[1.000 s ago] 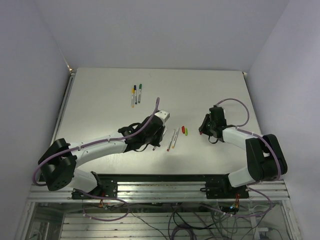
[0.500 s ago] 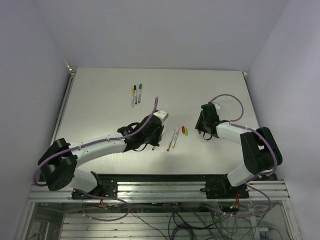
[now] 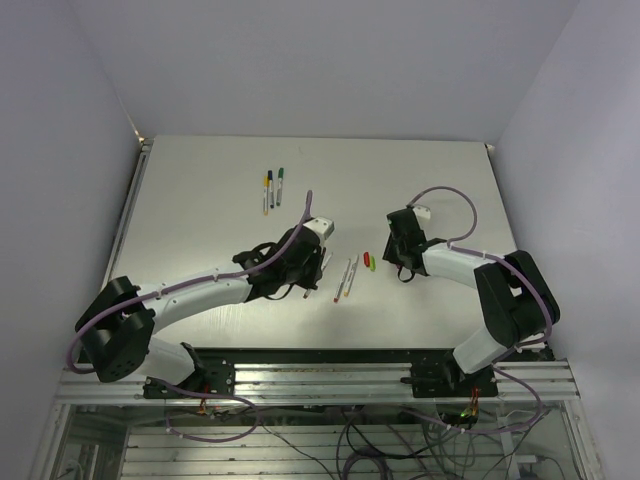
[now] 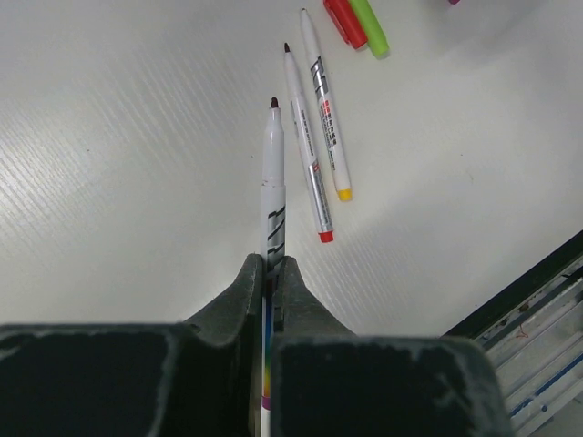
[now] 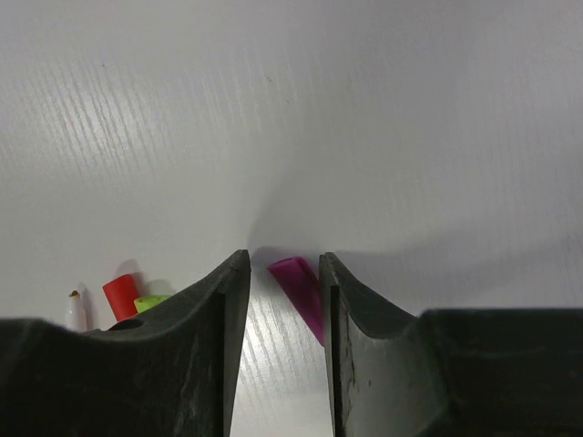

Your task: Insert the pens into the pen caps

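Observation:
My left gripper is shut on a grey-white pen, whose dark tip points forward, clear of the table. Two more uncapped pens lie side by side just ahead of it, one with a red end and one with a yellow end. Beyond them lie a red cap and a green cap. My right gripper is open and low over the table. A magenta cap lies between its fingers, close to the right one.
Three capped pens lie together at the back left of the white table. In the right wrist view the red cap, the green cap and a pen tip show at the lower left. The table's near edge runs close by.
My right gripper has moved left towards the caps and its jaws have spread wider. The left arm has shifted slightly, still holding its pen.

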Controlling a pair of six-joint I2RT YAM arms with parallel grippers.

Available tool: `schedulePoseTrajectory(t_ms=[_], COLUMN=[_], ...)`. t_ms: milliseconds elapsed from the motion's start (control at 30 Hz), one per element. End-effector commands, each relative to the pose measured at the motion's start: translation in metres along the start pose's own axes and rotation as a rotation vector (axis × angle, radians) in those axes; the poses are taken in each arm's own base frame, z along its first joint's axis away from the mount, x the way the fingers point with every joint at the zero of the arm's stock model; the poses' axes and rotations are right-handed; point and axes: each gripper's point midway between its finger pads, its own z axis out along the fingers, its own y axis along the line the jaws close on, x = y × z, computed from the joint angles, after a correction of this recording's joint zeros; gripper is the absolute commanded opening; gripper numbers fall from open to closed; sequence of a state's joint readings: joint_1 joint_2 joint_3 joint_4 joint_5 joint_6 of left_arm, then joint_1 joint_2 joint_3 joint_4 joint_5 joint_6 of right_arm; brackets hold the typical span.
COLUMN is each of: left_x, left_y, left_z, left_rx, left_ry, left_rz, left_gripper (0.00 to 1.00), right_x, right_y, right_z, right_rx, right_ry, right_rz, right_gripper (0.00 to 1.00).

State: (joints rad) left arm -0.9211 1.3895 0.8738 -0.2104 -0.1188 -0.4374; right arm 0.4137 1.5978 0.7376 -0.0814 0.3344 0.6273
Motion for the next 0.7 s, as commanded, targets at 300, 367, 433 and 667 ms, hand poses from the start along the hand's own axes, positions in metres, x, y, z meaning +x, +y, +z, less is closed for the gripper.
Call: schedulePoseTrajectory(t_ms=[300,367,433,667], left_x=[-0.005,-0.006,-0.005,-0.003], left_y=[-0.004,-0.005,-0.004,-0.004], left_z=[0.000,0.000,-0.001,0.001], left_rx=[0.047,0.050,0.048,0.051], left_ry=[-0.020,-0.021,-0.020,-0.015], left_rz=[-0.010,-0.011,-0.012,-0.015], left_gripper=[0.07,0.07,0.07,0.07], right_x=[0.077,0.081,0.084,0.087], right_y=[-0.050,-0.051,-0.052,-0.046], right_z=[-0.007,-0.007,-0.007,-0.006], right_rx=[0.153,0.155,0.154,0.125], right_ry=[0.267,0.279,0.292,0.323], right_rz=[-0.132,-0.137,-0.144,-0.167], right_gripper=[0.33,0.28,0.21,0.00])
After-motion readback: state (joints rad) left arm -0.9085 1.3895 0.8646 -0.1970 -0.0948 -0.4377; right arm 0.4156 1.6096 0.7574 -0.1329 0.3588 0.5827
